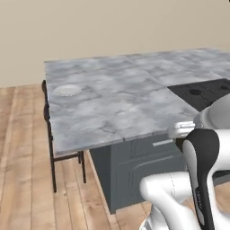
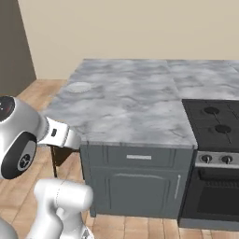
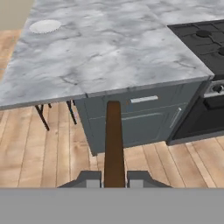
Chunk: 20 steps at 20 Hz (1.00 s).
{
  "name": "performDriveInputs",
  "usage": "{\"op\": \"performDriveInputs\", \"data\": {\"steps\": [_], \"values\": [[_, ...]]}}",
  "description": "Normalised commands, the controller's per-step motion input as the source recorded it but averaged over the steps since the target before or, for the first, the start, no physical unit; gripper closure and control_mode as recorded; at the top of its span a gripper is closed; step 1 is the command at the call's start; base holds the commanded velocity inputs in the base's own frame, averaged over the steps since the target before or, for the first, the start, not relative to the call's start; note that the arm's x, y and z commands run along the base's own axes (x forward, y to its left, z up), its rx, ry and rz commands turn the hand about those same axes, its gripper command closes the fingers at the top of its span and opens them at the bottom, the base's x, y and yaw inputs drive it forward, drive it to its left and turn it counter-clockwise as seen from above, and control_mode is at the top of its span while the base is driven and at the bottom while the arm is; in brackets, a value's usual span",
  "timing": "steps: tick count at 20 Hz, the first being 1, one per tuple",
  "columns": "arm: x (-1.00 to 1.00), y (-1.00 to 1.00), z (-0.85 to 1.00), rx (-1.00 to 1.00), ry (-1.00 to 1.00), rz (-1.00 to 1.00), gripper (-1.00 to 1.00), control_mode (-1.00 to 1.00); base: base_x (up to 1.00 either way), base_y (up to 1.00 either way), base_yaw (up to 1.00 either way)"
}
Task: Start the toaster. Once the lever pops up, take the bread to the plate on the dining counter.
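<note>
In the hand view my gripper [image 3: 114, 179] is shut on the bread [image 3: 113, 140], a dark brown slice seen edge-on, standing up between the two fingertips. It hangs over the wooden floor, short of the dining counter's near edge. The dining counter [image 1: 112, 108] [image 2: 126, 98] [image 3: 100, 52] is a grey veined marble island. The white plate [image 1: 67, 90] [image 2: 79, 87] [image 3: 45, 26] lies flat near the counter's far left corner, well away from my gripper. The toaster is out of view.
A black inset cooktop [image 1: 204, 92] [image 2: 214, 122] [image 3: 205, 41] occupies the counter's right side, with an oven front [image 2: 214, 196] below. Dark grey cabinet doors and a drawer [image 2: 137, 179] face me. Stools [image 1: 54, 148] stand at the counter's left edge. Wooden floor lies around.
</note>
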Motion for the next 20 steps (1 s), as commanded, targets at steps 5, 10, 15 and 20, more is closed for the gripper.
{"op": "performDriveInputs", "data": {"steps": [5, 10, 15, 20], "values": [[0.0, 0.0, 0.0, 0.0, 0.0, 0.0, 1.0, 1.0, 0.39, 1.0, -0.32], [0.0, 0.0, 0.0, 0.0, 0.0, 0.0, 1.0, 1.0, 0.43, 1.0, -0.38], [0.0, 0.0, 0.0, 0.0, 0.0, 0.0, 1.0, 1.0, 0.2, 1.0, -0.45], [0.0, 0.0, 0.0, 0.0, 0.0, 0.0, 1.0, 1.0, 0.0, 1.0, -0.49]]}}
